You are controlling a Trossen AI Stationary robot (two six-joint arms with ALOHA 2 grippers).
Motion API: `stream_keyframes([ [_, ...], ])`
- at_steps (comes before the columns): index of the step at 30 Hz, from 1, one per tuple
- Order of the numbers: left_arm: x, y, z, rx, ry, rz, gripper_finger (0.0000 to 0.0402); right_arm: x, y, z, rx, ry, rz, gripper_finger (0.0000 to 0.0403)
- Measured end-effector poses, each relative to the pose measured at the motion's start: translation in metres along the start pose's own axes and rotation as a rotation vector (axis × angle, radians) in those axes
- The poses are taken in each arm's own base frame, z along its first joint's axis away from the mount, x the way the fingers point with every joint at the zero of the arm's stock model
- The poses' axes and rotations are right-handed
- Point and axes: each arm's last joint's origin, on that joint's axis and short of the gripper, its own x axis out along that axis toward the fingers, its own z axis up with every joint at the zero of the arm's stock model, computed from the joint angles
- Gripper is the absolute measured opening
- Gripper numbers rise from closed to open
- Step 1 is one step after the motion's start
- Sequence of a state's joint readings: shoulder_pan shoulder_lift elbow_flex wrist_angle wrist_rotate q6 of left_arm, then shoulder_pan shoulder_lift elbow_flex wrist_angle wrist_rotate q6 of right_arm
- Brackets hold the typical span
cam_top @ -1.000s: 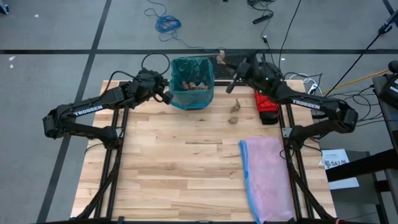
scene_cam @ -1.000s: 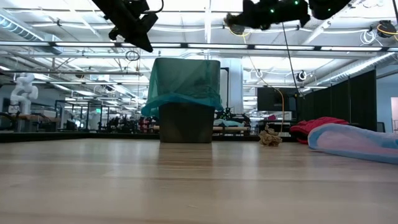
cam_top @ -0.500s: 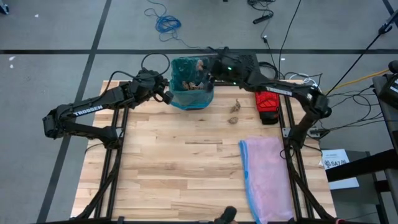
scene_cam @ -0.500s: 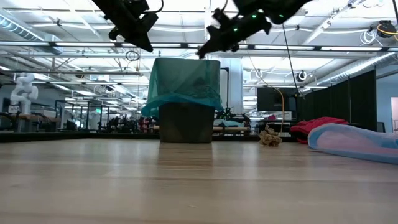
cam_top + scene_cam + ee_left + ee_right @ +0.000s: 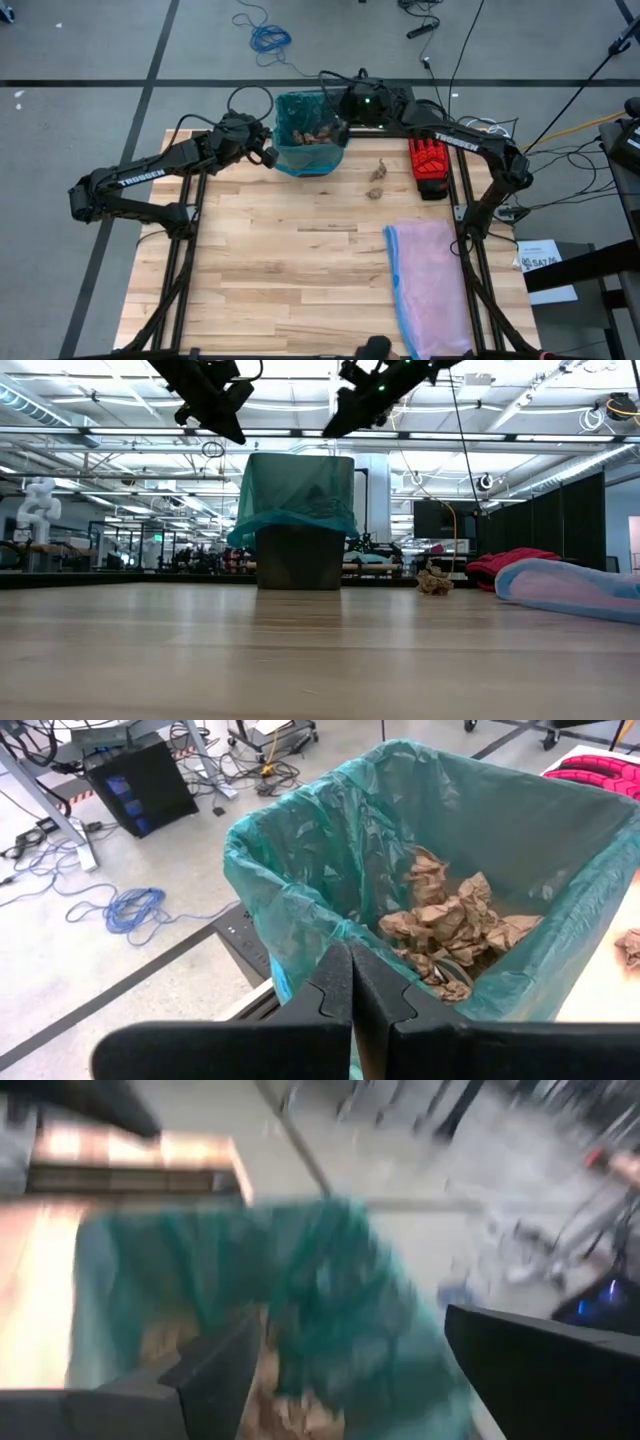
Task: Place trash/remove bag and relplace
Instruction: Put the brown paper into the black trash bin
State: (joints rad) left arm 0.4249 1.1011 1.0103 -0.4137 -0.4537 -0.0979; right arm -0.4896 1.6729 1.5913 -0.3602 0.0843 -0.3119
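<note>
Now, my right gripper: over the bag's right rim, fingers apart, empty.
My left gripper: beside the bag's left wall, fingers together.
Bag: lines the bin at the bench's far edge.
Trash: brown wads inside the bag; two wads lie right of it.

Materials and surface finishes at the bin station

The pale butcher-block wooden worktop is smooth with a light satin sheen. The thin translucent teal-green plastic bin bag is glossy and wrinkled; it lines a dark matt bin. The crumpled brown paper wads inside are matt and rough. The pale pink translucent plastic bag is smooth. The red glove looks like ribbed cloth. Both arms are matt black.
</note>
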Motion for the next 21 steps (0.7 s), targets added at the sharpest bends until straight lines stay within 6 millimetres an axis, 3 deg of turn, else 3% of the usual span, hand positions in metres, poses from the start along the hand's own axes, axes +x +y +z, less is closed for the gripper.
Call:
stream_keyframes([
  [11, 0.0, 0.0, 0.0, 0.007, 0.001, 0.0, 0.0, -0.048, 0.007, -0.028, -0.105, 0.501, 0.271, 0.0289],
  [15, 0.0, 0.0, -0.001, 0.013, 0.013, 0.001, 0.0, -0.046, 0.01, -0.045, -0.036, 0.596, 0.335, 0.0288],
  [21, 0.0, 0.0, -0.003, 0.019, 0.027, -0.002, 0.0, -0.034, 0.024, -0.087, -0.015, 0.756, 0.381, 0.0288],
])
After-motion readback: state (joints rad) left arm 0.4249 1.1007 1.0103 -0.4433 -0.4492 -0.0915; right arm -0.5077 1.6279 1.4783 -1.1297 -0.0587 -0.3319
